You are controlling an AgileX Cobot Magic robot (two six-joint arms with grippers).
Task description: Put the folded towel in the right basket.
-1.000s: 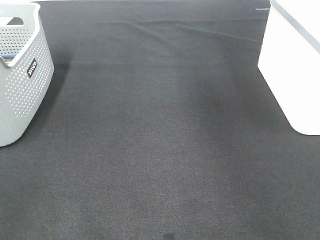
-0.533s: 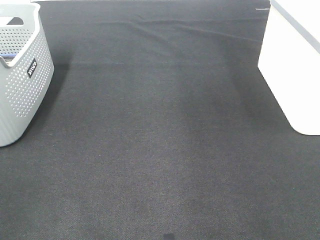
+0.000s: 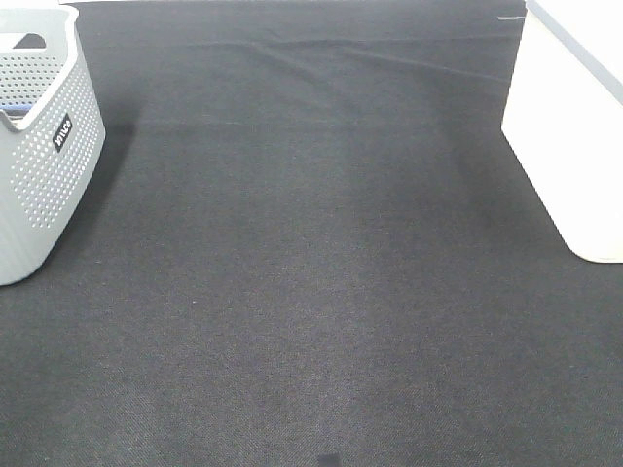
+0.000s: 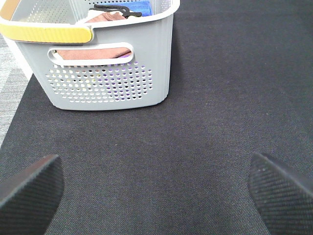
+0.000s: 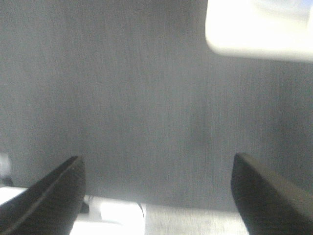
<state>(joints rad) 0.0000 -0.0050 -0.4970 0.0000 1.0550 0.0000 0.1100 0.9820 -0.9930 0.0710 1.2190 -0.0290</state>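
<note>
The white right basket [image 3: 569,126] stands at the right edge of the exterior high view; it also shows, blurred, in the right wrist view [image 5: 259,27]. The grey perforated left basket [image 3: 39,146] stands at the left edge. In the left wrist view this basket [image 4: 107,68] holds folded towels: a pink one [image 4: 95,51] behind the handle hole and a blue one [image 4: 137,6]. My left gripper [image 4: 156,193] is open and empty, short of the grey basket. My right gripper [image 5: 156,193] is open and empty over the dark cloth. Neither arm shows in the exterior high view.
A dark cloth [image 3: 311,272] covers the table between the two baskets, with a slight wrinkle near the far edge. The grey basket has a yellow handle [image 4: 49,33]. A black item [image 4: 112,9] lies on top of the towels inside it.
</note>
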